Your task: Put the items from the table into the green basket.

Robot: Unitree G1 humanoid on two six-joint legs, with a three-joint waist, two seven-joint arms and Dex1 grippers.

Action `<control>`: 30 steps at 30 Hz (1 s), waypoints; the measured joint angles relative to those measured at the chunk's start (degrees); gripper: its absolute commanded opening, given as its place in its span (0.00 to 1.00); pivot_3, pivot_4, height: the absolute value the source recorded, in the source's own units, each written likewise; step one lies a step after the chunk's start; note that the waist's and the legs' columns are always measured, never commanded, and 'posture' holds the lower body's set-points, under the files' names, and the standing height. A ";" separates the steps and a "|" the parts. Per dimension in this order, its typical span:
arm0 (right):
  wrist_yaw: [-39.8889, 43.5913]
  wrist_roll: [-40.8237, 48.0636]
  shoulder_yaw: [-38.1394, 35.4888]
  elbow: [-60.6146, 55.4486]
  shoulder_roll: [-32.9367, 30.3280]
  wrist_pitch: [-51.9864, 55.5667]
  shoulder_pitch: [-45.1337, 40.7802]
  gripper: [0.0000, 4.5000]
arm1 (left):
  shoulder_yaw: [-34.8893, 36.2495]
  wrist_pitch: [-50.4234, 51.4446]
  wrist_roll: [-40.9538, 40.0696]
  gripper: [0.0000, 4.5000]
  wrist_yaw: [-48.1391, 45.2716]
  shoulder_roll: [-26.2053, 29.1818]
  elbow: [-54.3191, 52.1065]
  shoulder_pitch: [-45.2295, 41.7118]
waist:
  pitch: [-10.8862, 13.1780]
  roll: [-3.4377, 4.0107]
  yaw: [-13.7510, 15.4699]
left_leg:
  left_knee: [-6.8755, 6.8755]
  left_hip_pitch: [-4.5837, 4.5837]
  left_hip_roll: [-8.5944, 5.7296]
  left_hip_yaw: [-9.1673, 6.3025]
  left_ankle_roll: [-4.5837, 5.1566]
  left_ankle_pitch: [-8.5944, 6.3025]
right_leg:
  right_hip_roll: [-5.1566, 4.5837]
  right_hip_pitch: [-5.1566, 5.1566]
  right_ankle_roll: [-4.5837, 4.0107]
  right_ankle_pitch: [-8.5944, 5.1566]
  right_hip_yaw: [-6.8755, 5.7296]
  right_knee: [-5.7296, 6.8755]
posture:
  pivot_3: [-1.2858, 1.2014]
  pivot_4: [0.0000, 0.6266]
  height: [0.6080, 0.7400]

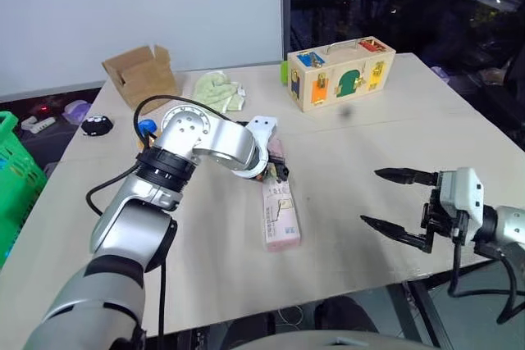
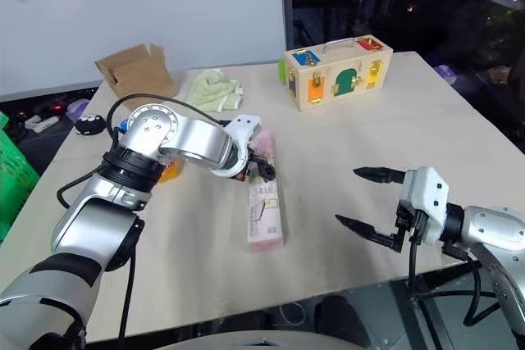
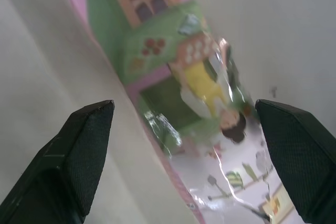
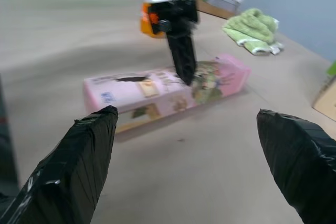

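The long pink carton (image 1: 280, 219) lies flat on the beige table (image 1: 385, 133), running toward me. My left gripper (image 1: 277, 166) points down over the carton's far end, open, one finger on each side of the carton (image 3: 173, 66) in the left wrist view; contact cannot be judged. The orange-drink bottle (image 2: 170, 171) stands behind my left forearm, mostly hidden, its blue cap (image 1: 146, 126) showing. My right gripper (image 1: 370, 196) hovers open and empty to the right of the carton, near the table's front edge. The green basket (image 1: 12, 178) stands off the table's left side.
A wooden lock box (image 1: 340, 71) with coloured doors stands at the back right. A cardboard box (image 1: 141, 75) and a green cloth (image 1: 217, 90) lie at the back left. A small black object (image 1: 98, 125) sits near the left edge.
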 measured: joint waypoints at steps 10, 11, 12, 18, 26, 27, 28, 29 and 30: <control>5.69 -1.63 1.26 14.22 -2.13 -1.13 -10.95 1.00 | 0.71 -2.32 -0.12 0.99 4.98 -5.15 1.71 1.16 | 0.00 0.00 0.36 | -0.02 0.05 -0.15 0.13 0.36 -0.21 | -0.11 0.02 0.02 -0.02 0.13 -0.03 | 0.44 0.00 1.00; 6.51 -1.94 1.61 15.89 -2.35 -1.33 -11.99 1.00 | 0.73 -2.54 -0.17 0.99 5.29 -5.30 1.87 1.20 | 0.00 0.01 0.37 | -0.02 0.05 -0.16 0.13 0.36 -0.21 | -0.11 0.02 0.02 -0.02 0.13 -0.02 | 0.44 0.00 1.00; 7.82 -2.44 2.37 18.24 -2.77 -1.62 -13.58 1.00 | 0.80 -2.66 -0.34 0.99 5.55 -5.39 2.18 1.20 | -0.01 0.01 0.29 | -0.01 0.07 -0.17 0.16 0.36 -0.21 | -0.11 0.03 0.02 -0.02 0.15 0.00 | 0.44 0.00 1.00; 17.39 -3.33 3.56 32.71 -8.55 -1.75 -25.07 1.00 | 1.41 -2.97 -0.52 0.99 7.16 -6.82 2.48 1.23 | -0.01 0.07 0.24 | 0.00 0.06 -0.21 0.15 0.39 -0.21 | -0.15 0.04 -0.01 0.00 0.16 -0.01 | 0.44 0.00 1.00; 22.62 -5.38 7.58 42.62 -7.76 -2.16 -35.86 1.00 | 4.73 -2.65 0.03 0.99 9.18 -10.33 4.47 -0.32 | 0.01 0.07 0.43 | 0.00 -0.06 -0.23 0.09 0.22 -0.12 | -0.23 -0.02 0.03 -0.01 0.12 -0.06 | 0.45 0.00 1.00; 22.99 -5.45 7.77 42.72 -7.58 -2.45 -36.02 1.00 | 4.78 -2.64 0.03 0.99 9.57 -10.27 4.48 0.03 | 0.01 0.07 0.46 | 0.00 -0.07 -0.23 0.09 0.22 -0.12 | -0.25 -0.03 0.06 -0.02 0.12 -0.06 | 0.45 0.00 1.00; 23.30 -5.54 8.10 42.74 -7.51 -2.81 -36.06 1.00 | 4.80 -2.63 0.05 0.99 10.13 -10.19 4.50 0.72 | 0.01 0.07 0.45 | 0.01 -0.06 -0.23 0.09 0.22 -0.12 | -0.25 -0.03 0.08 -0.03 0.13 -0.05 | 0.45 0.00 1.00; 23.68 -5.84 8.61 42.79 -7.37 -3.40 -36.05 1.00 | 4.86 -2.63 0.06 0.99 10.75 -10.17 4.53 1.96 | 0.00 0.07 0.38 | 0.00 -0.06 -0.23 0.10 0.22 -0.12 | -0.26 -0.03 0.09 -0.03 0.15 -0.05 | 0.45 0.00 1.00; 23.88 -6.03 8.83 42.96 -7.09 -3.68 -36.05 1.00 | 4.90 -2.63 0.06 0.99 11.27 -10.31 4.64 3.30 | 0.01 0.07 0.40 | 0.00 -0.10 -0.22 0.10 0.22 -0.12 | -0.27 -0.10 0.09 -0.04 0.15 -0.04 | 0.45 0.00 1.00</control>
